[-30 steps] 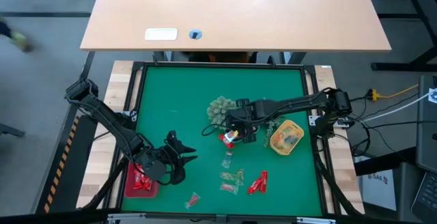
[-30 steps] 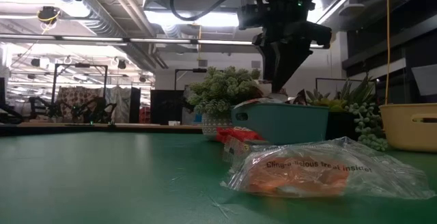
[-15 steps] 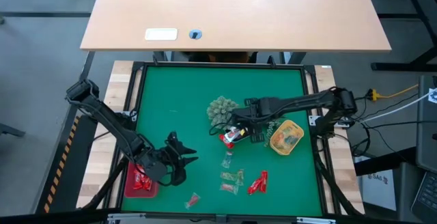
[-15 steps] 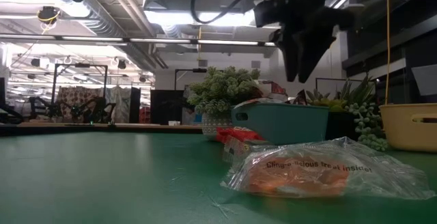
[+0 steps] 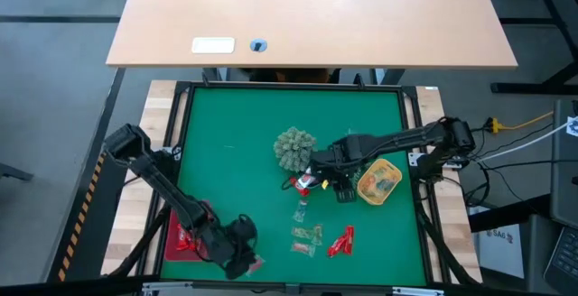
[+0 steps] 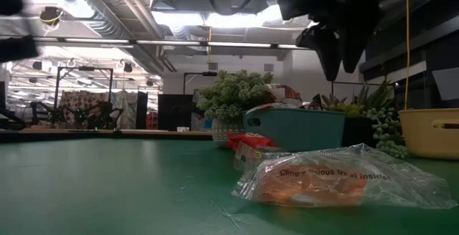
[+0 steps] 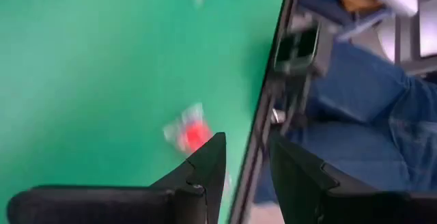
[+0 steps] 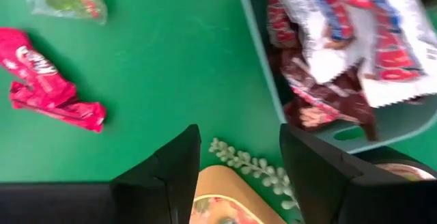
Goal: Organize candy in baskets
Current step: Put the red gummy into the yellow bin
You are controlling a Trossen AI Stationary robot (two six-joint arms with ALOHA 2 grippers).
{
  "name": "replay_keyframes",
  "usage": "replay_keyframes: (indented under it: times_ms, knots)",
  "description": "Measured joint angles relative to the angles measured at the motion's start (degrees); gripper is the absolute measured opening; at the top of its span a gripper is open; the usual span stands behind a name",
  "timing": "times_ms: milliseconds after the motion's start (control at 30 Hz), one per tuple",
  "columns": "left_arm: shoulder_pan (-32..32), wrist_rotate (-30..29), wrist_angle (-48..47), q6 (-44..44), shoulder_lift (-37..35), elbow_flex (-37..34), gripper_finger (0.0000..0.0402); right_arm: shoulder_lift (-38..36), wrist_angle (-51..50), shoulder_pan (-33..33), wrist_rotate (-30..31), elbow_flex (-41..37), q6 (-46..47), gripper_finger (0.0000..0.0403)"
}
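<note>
A green mat (image 5: 235,143) is covering the table, seen from overhead. The left gripper (image 5: 242,258) is sitting low near the mat's 7 o'clock edge, just beside a small red candy in clear wrap (image 5: 256,263); its fingers (image 7: 205,166) are standing slightly parted with nothing between them. At 9 o'clock from it, the red basket (image 5: 172,245) is holding red candies.

The right gripper (image 5: 342,188) is hanging at 4 o'clock from the mat's centre, fingers (image 8: 174,162) spread and empty. It is hovering between the blue basket (image 8: 300,125), which is carrying white, red and brown candy wrappers, and the yellow basket (image 5: 378,180) at its 3 o'clock.

Loose candy is lying at 6 o'clock from the right gripper: greenish pieces (image 5: 306,234) and a red wrapped piece (image 5: 341,240). A spiky green plant ornament (image 5: 294,146) is standing near the mat's centre.
</note>
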Motion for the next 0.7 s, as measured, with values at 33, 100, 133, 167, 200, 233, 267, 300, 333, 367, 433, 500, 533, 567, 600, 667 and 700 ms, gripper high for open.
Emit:
replay_keyframes:
  times_ms: [33,100,133,167,200,233,267,300,333,367,433,500,533,567,600,667,700]
  knots:
    - [-0.4,1.1,0.3,-1.7,0.7,0.0,0.0107,0.0,0.1,0.7,0.0,0.0,0.0,0.0199]
    - [-1.3,1.8,0.4,-4.7,1.9,0.0,0.0107,0.0,0.2,2.2,0.0,0.0,0.0,0.0199]
    - [-1.6,1.8,0.4,-5.6,2.4,0.0,0.0107,0.0,0.2,3.0,0.0,0.0,0.0,0.0199]
    - [-1.9,1.8,0.4,-6.5,3.0,0.0,0.0107,0.0,0.2,3.8,0.0,0.0,0.0,0.0199]
    - [-2.0,1.8,0.4,-6.9,3.4,0.0,0.0107,0.0,0.2,4.5,0.0,0.0,0.1,0.0199]
    - [-2.2,1.7,0.5,-7.0,3.8,0.0,0.0107,0.0,0.2,5.4,0.0,0.0,0.3,0.0199]
    - [-2.2,1.6,0.7,-7.1,4.1,0.0,0.0107,0.0,0.2,6.2,0.0,0.0,0.6,0.0199]
    - [-2.2,1.4,0.9,-7.1,4.3,0.0,0.0107,0.0,0.3,7.0,0.0,0.0,1.2,0.0199]
    - [-2.2,1.3,0.9,-7.1,4.6,0.0,0.0107,0.0,0.5,7.8,0.0,0.0,1.6,0.0199]
    - [-2.2,0.9,0.9,-7.1,4.9,0.0,0.0107,0.0,0.6,8.6,0.0,0.0,2.1,0.0199]
    - [-2.1,0.4,1.2,-7.1,5.5,0.0,0.0107,0.0,0.9,10.0,0.0,0.0,3.3,0.0199]
    - [-2.1,0.3,1.3,-7.0,5.7,0.0,0.0107,0.0,1.3,11.4,0.0,0.0,4.3,0.0199]
    - [-2.1,0.3,1.4,-7.0,5.7,0.0,0.0107,0.0,1.7,12.1,0.0,0.0,4.7,0.0199]
    - [-2.0,0.0,1.5,-7.0,5.7,0.0,0.0107,0.0,2.2,12.8,0.0,0.0,5.0,0.0199]
    - [-2.0,-0.4,1.5,-6.9,5.8,0.0,0.0107,0.0,2.7,13.4,0.1,0.0,5.2,0.0199]
    - [-1.9,-1.3,1.5,-6.6,5.8,0.0,0.0107,0.0,4.2,14.6,0.2,0.0,5.6,0.0199]
    - [-1.9,-1.4,1.6,-6.6,5.8,0.0,0.0107,0.0,5.1,15.2,0.4,0.0,5.9,0.0199]
